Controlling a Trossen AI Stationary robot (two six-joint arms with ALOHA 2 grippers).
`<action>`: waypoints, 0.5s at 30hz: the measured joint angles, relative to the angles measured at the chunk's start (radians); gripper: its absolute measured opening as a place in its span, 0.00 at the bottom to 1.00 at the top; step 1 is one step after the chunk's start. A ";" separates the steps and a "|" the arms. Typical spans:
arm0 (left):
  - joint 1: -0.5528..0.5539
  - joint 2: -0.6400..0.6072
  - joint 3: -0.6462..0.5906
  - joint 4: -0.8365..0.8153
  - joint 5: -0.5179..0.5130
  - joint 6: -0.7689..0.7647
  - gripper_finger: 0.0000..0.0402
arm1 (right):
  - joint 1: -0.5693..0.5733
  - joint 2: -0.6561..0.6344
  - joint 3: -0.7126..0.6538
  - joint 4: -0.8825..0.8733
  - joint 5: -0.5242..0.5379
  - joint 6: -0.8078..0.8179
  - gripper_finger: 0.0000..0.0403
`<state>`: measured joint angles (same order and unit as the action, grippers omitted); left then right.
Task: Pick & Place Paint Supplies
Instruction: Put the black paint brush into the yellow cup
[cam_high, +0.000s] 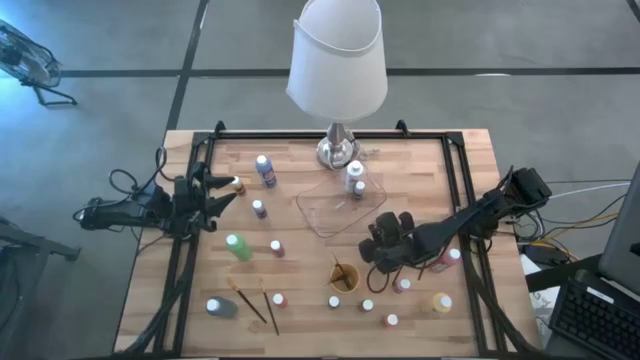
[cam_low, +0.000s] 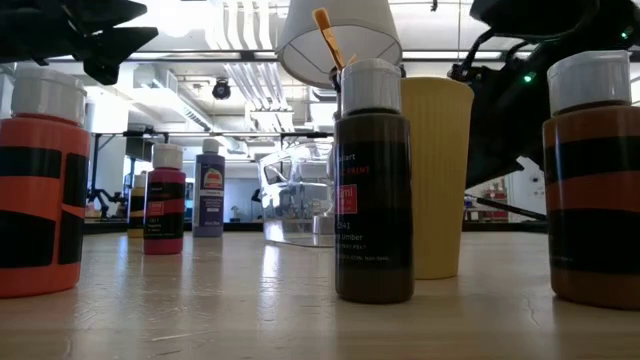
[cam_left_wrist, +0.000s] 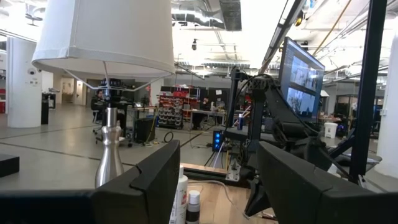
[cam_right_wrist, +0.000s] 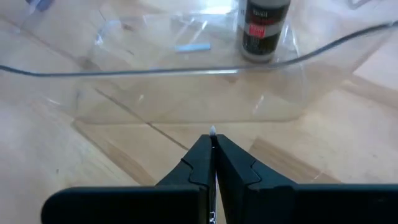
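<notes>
The right gripper (cam_right_wrist: 212, 144) is pinching a thin brush (cam_right_wrist: 212, 132) in closed jaws beside the clear tray (cam_high: 330, 212); only its wrist view shows this. The left gripper (cam_high: 222, 196) is waiting, jaws apart.

brown bottle (cam_low: 373, 180) front | yellow cup (cam_low: 438, 177) behind | brush (cam_low: 327, 37) inside

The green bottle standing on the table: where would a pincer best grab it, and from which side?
The green bottle stands upright with bare wood around it. Probably best to come in from the side and close across the middle of its body, fingers square to its length; the cap end is narrower.
</notes>
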<state>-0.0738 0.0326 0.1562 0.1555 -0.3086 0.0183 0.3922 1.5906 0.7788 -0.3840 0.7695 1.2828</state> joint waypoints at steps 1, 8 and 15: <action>0.000 0.000 0.000 0.000 0.000 0.000 0.54 | 0.007 0.000 0.000 0.001 0.016 0.000 0.02; 0.000 0.000 0.000 0.000 0.000 0.000 0.54 | 0.051 0.000 0.001 0.058 0.122 -0.030 0.02; 0.000 0.000 0.000 0.000 0.000 0.000 0.54 | 0.089 0.000 0.008 0.084 0.219 -0.071 0.02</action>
<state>-0.0738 0.0324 0.1558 0.1555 -0.3084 0.0181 0.4817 1.5906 0.7870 -0.3003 0.9881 1.2117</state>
